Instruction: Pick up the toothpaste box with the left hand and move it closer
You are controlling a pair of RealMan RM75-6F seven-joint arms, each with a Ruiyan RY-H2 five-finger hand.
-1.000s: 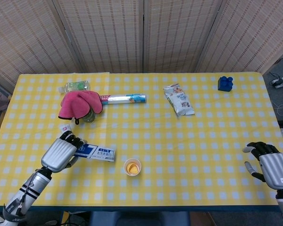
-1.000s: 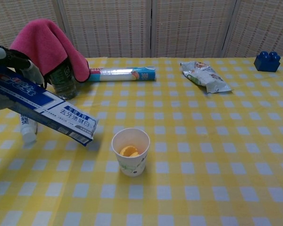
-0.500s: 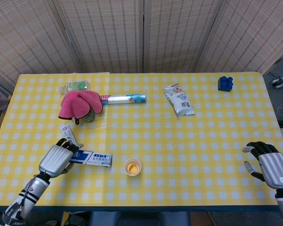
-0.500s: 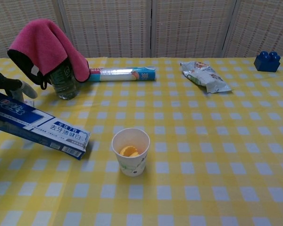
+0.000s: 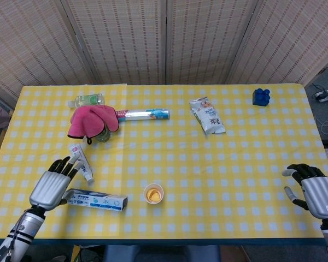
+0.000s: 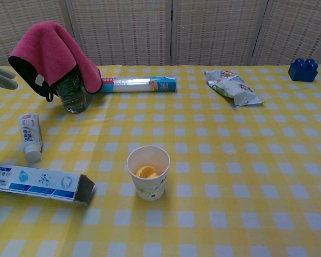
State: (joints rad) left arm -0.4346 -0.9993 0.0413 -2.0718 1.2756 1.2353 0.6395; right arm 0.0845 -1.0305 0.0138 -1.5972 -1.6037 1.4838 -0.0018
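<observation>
The long blue-and-white cardboard toothpaste box (image 5: 94, 200) is lying flat on the yellow-and-white checked tablecloth (image 5: 218, 180), close to the near edge, just left of the small paper cup (image 5: 153, 193) with what looks like an orange slice in it. Going by that spot I'd say the "move it closer" part is basically done.

The left hand (image 5: 49, 186) is above and near the box's left end, fingers pointing away from the robot and spread a bit. It has let go of the box and is already off it.

Just past the fingers there's a white toothpaste tube (image 5: 81, 162) lying on the cloth. Further back, a pink cloth (image 5: 93, 120) is draped over a clear bottle (image 6: 73, 91), with a long plastic-wrap box (image 5: 142, 114) beside it, plus a crinkly snack bag (image 5: 207, 115) and a blue toy brick (image 5: 261, 96).

The right hand (image 5: 311, 188) sits well apart at the right edge, fingers loosely parted, holding nothing.

Chest view cuts off the box's left end, and only a bit of pale fingertip shows at the left border.
</observation>
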